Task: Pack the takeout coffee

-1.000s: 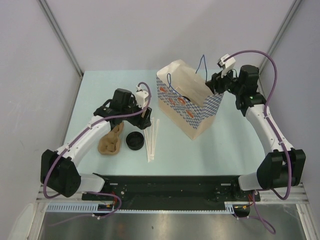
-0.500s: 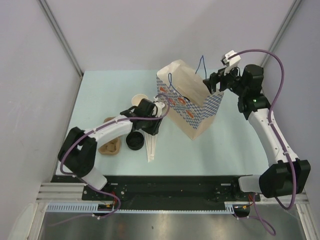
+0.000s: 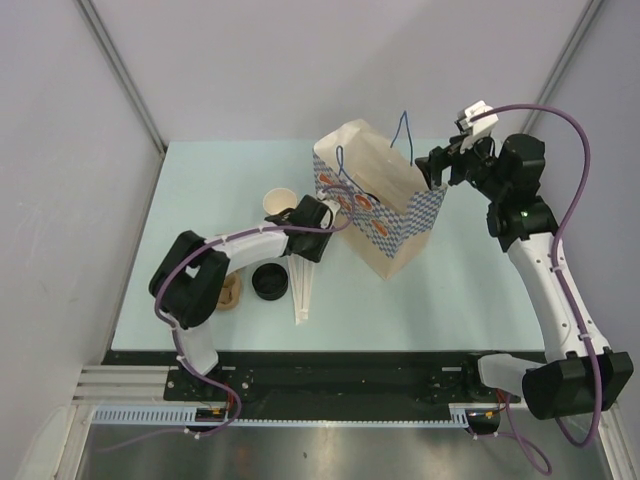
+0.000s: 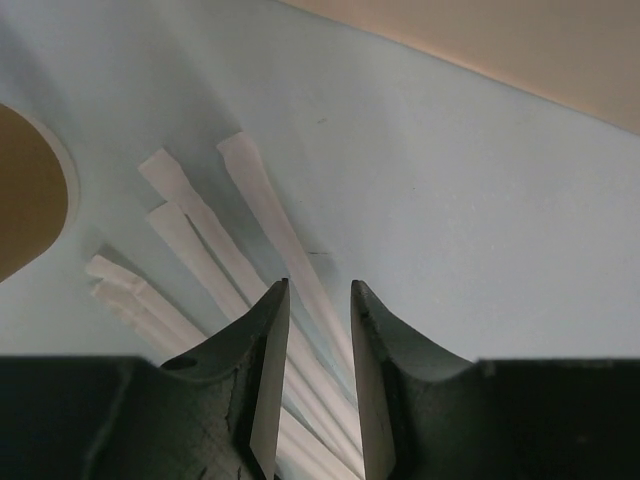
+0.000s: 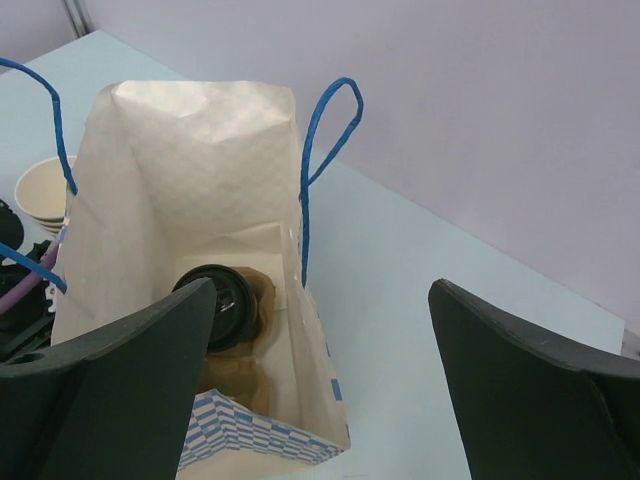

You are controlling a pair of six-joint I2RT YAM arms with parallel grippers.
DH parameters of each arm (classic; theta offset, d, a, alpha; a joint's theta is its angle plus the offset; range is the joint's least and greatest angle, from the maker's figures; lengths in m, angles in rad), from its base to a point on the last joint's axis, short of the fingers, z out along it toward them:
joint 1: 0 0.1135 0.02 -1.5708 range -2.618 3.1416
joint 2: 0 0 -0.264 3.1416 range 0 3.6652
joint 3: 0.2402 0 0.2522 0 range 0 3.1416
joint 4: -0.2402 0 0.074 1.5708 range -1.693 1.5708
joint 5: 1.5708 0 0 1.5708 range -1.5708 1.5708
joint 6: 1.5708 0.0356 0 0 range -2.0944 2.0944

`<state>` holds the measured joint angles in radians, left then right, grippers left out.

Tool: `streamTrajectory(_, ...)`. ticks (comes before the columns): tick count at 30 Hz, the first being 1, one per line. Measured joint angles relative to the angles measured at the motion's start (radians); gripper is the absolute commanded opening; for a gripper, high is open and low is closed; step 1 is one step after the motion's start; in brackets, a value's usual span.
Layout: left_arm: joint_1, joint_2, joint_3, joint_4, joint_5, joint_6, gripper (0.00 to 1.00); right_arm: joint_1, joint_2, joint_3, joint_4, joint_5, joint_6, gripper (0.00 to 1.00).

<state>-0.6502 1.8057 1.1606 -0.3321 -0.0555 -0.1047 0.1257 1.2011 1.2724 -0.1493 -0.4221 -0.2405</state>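
The takeout coffee (image 5: 222,302) stands inside the bag (image 5: 200,150). Your right hand (image 5: 320,300) hangs spread and empty above it, likely clear for withdrawal. Your left hand (image 4: 310,290), narrowly parted, grips nothing over the straws (image 4: 262,205).

The pale blue-green table (image 3: 470,290) is carrying five things. A paper bag (image 3: 385,245) with blue checks is standing open at the centre. A stack of lidless cups (image 3: 279,202) is sitting to its left. Below them, a stack of black lids (image 3: 268,282) is lying between a brown cardboard carrier (image 3: 231,293) and white wrapped sticks (image 3: 302,290), which are fanning out.
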Motion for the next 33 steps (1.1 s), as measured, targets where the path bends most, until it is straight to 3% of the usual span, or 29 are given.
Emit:
streamTrajectory(9, 0.0, 0.074, 0.021, 0.006, -0.024, -0.014, 0.33, -0.031, -0.031, 0.0, -0.062, 0.011, -0.003, 0.93)
streamTrajectory(15, 0.0, 0.088, 0.033, 0.005, -0.012, -0.029, 0.12, -0.045, -0.049, 0.0, -0.086, 0.011, -0.005, 0.94)
streamTrajectory(21, 0.003, 0.074, 0.025, -0.003, 0.049, -0.035, 0.0, -0.051, -0.073, 0.0, -0.1, 0.011, -0.007, 0.95)
streamTrajectory(25, -0.014, -0.009, -0.029, -0.014, 0.145, -0.044, 0.0, -0.051, -0.08, 0.0, -0.101, 0.009, -0.004, 0.99)
streamTrajectory(33, -0.069, -0.285, -0.072, 0.034, 0.321, -0.056, 0.0, -0.04, -0.09, 0.0, -0.1, -0.014, 0.01, 0.99)
